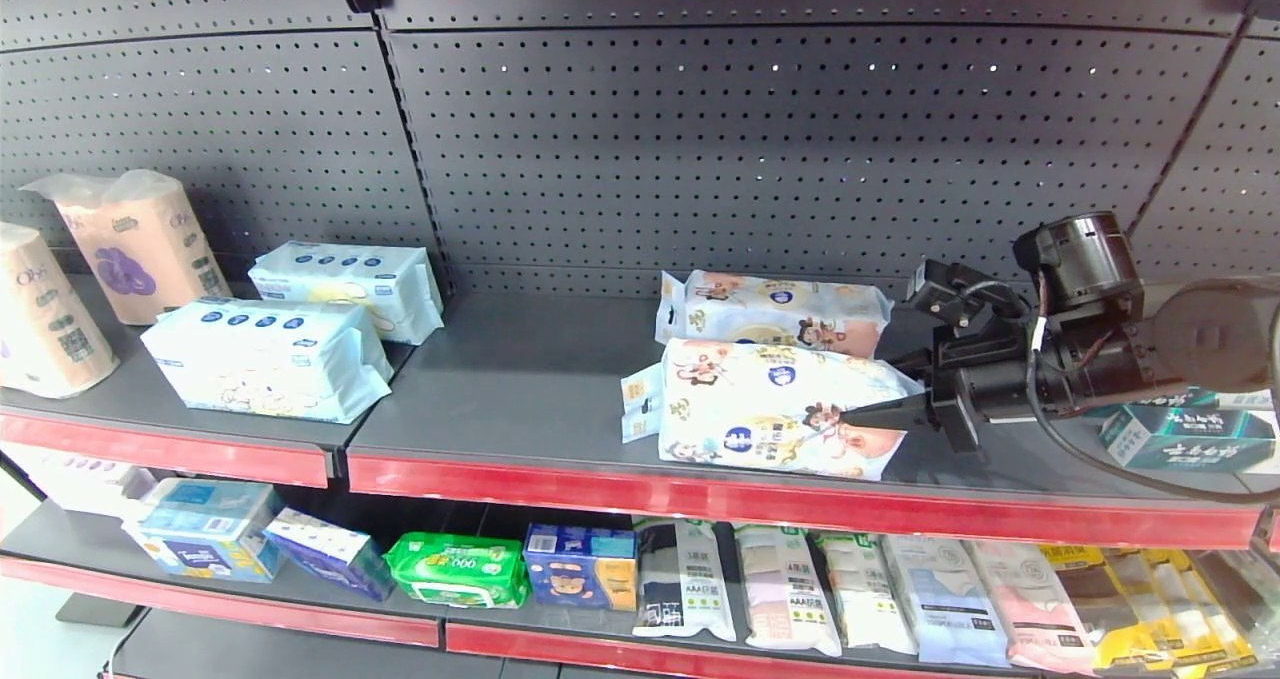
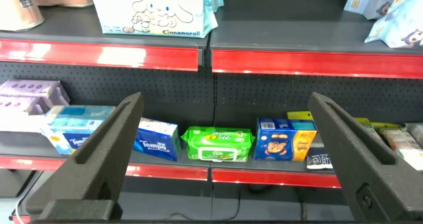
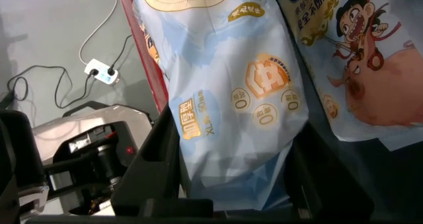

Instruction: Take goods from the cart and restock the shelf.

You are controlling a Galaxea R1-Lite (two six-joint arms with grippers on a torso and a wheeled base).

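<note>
Right gripper (image 1: 895,414) clamped on front pack (image 1: 770,409), upper shelf.
The pack lies on the grey shelf board (image 1: 500,389), near its red front edge (image 1: 600,487), before a perforated back panel (image 1: 750,139); a second pack (image 1: 775,309) sits behind. Left gripper (image 2: 225,105) stands wide, facing the lower tier (image 2: 172,172).

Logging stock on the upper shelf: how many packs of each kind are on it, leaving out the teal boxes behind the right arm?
Tall roll packs: 2
Blue-and-white tissue packs: 2
Cartoon-printed packs: 2, the front one held at its end by the right pincer
Total: 6
</note>
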